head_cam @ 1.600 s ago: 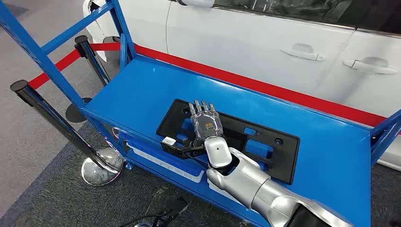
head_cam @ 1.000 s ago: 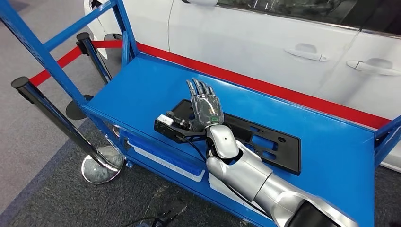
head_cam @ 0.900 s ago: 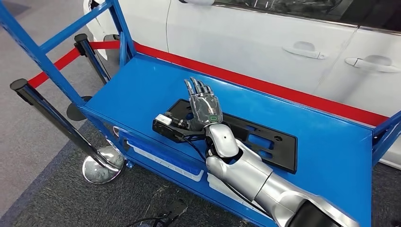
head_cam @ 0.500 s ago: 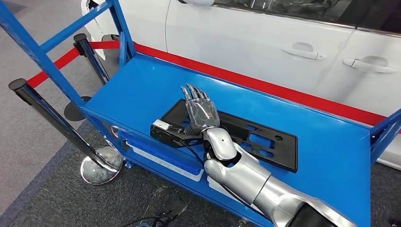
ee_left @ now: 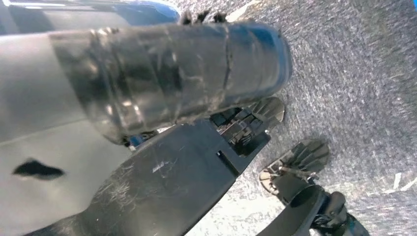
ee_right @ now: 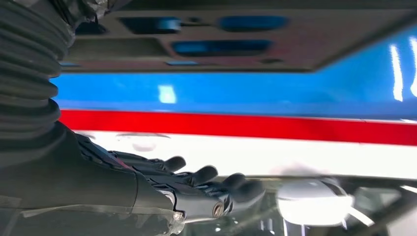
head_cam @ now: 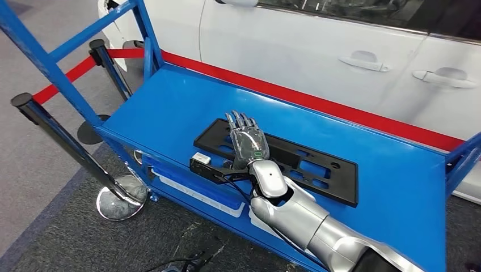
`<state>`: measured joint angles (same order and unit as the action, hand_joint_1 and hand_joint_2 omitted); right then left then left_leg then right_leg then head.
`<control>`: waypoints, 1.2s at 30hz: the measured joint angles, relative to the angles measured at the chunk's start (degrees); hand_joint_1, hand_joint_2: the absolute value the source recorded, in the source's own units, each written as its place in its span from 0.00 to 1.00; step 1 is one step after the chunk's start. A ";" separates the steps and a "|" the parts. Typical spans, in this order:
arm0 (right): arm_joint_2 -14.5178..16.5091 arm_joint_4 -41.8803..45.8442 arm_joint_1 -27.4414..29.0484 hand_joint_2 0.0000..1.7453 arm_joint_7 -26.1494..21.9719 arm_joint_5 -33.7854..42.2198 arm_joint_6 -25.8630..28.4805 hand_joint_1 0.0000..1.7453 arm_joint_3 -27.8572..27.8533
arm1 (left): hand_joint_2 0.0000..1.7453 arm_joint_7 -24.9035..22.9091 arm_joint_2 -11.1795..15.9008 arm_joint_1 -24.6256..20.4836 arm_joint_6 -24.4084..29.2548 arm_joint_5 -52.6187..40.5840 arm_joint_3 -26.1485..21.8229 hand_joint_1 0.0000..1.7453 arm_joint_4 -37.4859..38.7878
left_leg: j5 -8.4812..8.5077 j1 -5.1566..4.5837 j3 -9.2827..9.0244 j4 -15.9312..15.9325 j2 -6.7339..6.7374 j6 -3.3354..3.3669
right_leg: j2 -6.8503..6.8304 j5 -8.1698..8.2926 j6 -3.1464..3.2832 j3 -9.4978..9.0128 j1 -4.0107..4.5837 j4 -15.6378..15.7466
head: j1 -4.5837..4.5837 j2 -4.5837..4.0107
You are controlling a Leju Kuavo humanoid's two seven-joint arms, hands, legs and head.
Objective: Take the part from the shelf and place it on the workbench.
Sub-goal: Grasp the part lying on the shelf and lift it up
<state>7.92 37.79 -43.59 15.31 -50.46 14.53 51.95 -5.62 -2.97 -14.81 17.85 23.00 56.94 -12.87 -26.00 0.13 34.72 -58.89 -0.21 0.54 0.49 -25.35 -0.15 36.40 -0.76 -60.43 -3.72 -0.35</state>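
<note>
Standing behind shelf (head_cam: 170, 107): white car (head_cam: 317, 51), red barrier belt (head_cam: 317, 102)

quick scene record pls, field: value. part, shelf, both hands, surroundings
part: black plastic panel with cut-outs, lying flat on the shelf
shelf: blue metal shelf, panel near the middle of its depth
right hand: fingers extended, held flat above the panel's left end; contact cannot be told, nothing gripped
left hand: fingers not readable in the wrist view, state cannot be told
behind shelf: white car, red barrier belt
left of shelf: black stanchion post on grey carpet
task state: panel still on the shelf
</note>
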 joint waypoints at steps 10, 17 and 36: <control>-0.97 -2.92 0.98 1.00 4.71 -5.95 -5.22 0.00 1.09 | 0.00 -0.04 0.02 0.01 -0.21 -0.31 0.00 0.00 0.00 | -3.90 0.37 6.16 -12.48 0.08 -1.13 | -0.02 0.26 1.62 -0.38 -0.10 0.41 | -0.50 0.00; -2.30 -4.83 1.04 1.00 6.60 -7.35 -5.29 0.00 1.23 | 0.00 0.05 0.05 -0.19 -0.21 -0.22 0.00 0.00 0.00 | 0.69 -0.15 0.05 0.79 -0.06 0.55 | 0.21 0.46 0.18 -0.19 0.16 0.67 | -0.43 0.00; -5.63 -6.66 1.21 1.00 12.38 -15.40 -5.13 0.80 1.25 | 0.00 0.07 -0.06 0.09 -0.02 -0.11 0.00 0.00 0.00 | -4.70 0.23 4.10 -8.68 -0.02 -1.25 | 0.00 0.50 1.54 -0.18 -0.26 0.40 | -0.39 0.00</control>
<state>2.29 31.13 -42.39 27.69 -65.86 9.40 53.20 -5.56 -3.03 -14.72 17.84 22.89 56.94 -12.87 -30.70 0.36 38.83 -67.57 -0.22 -0.71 0.49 -24.84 1.39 36.22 -1.03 -60.04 -4.11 -0.35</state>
